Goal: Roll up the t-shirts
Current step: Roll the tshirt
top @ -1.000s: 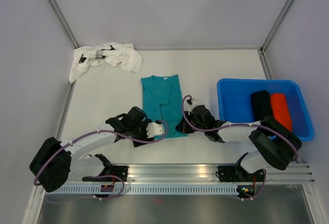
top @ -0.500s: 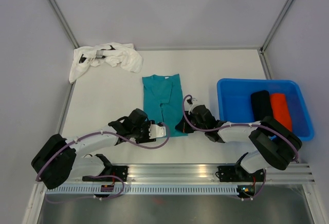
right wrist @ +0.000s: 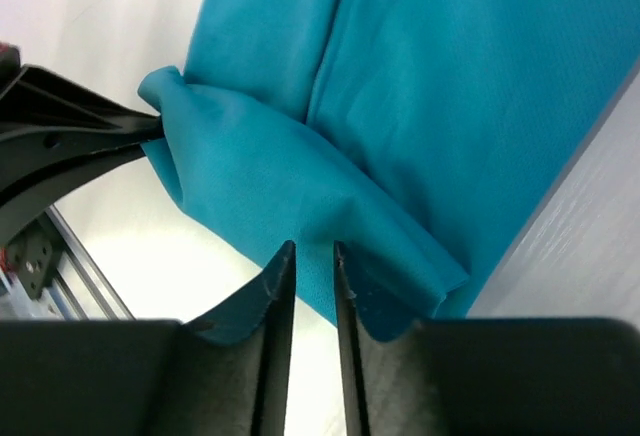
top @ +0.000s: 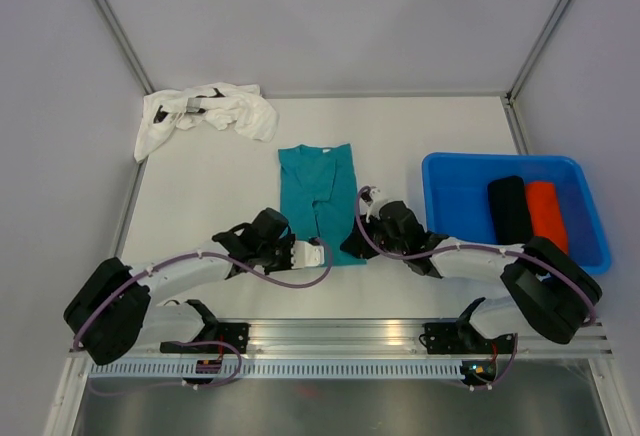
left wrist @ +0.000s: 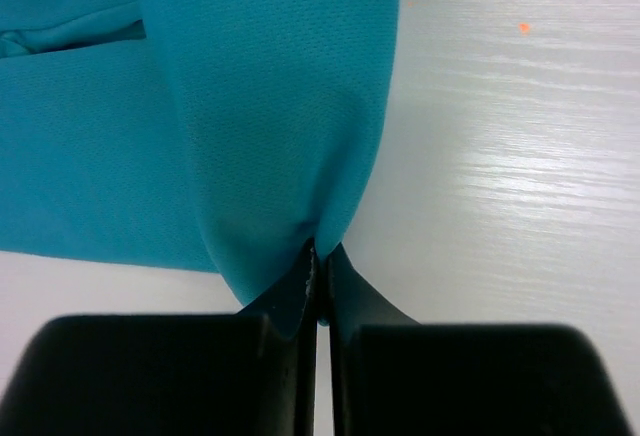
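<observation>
You are at the start of rolling the teal t-shirt (top: 318, 196), which lies folded lengthwise mid-table (top: 200, 206). Your left gripper (left wrist: 318, 253) is clenched on its near hem. The right gripper (right wrist: 310, 251) straddles that hem, jaws slightly parted; you cannot tell whether it grips. Next, secure both corners and turn the hem over evenly.

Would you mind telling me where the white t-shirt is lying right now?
In the top view, the white t-shirt lies crumpled at the far left corner of the table, beyond and left of the teal t-shirt spread at the centre.
</observation>
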`<control>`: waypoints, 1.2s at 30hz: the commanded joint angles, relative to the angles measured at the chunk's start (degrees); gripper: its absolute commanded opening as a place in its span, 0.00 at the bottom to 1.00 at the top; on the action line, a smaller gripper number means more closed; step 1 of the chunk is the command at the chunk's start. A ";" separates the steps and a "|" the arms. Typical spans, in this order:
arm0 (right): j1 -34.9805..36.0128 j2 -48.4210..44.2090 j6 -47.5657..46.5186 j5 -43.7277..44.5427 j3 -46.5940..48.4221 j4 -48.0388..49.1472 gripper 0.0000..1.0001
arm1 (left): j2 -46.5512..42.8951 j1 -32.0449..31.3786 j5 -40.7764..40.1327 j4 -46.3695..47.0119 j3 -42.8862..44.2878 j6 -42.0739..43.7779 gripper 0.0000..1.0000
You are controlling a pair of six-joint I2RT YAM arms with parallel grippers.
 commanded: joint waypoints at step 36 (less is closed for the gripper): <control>19.16 -1.09 -64.88 20.74 3.32 -15.48 0.20 | 3.90 13.36 22.52 -25.28 14.93 3.50 0.02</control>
